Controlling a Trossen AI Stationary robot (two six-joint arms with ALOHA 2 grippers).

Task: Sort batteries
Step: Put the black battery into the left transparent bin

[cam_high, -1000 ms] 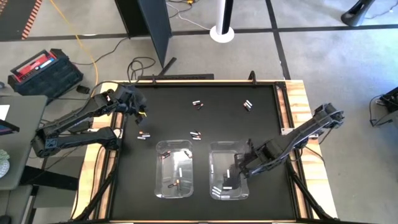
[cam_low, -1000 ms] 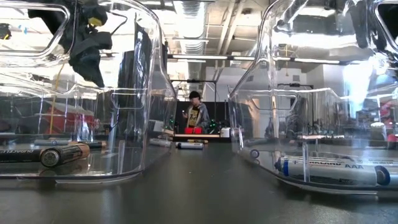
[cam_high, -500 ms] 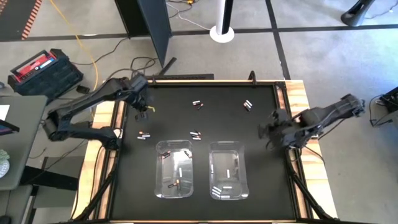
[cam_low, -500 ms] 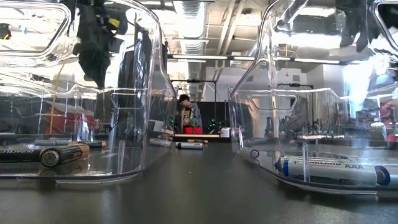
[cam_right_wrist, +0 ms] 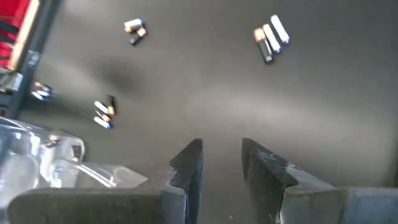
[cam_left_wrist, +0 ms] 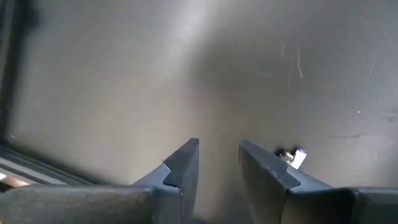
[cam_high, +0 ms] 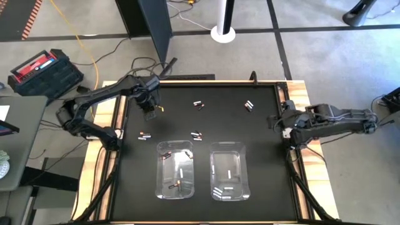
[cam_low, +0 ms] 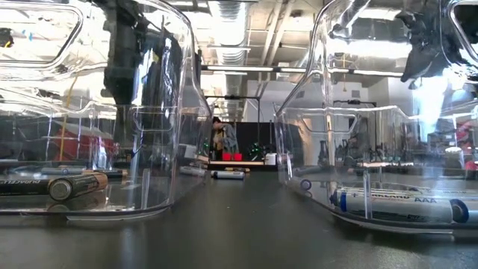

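Seen from above, two clear plastic bins sit at six o'clock on the black worktop (cam_high: 262, 131). The left clear bin (cam_high: 160, 187) holds a few dark batteries; the right clear bin (cam_high: 214, 184) holds white ones. Just beyond, small cylindrical batteries (cam_high: 197, 135) lie loose at the centre, others at nine o'clock (cam_high: 145, 135) and twelve o'clock (cam_high: 199, 104). The left gripper (cam_high: 152, 112) hovers at ten o'clock, fingers slightly spread and empty; a battery lies just beside its fingertip. The right gripper (cam_high: 282, 123), also slightly spread and empty, waits at three o'clock, nearest the group at one o'clock (cam_high: 249, 106).
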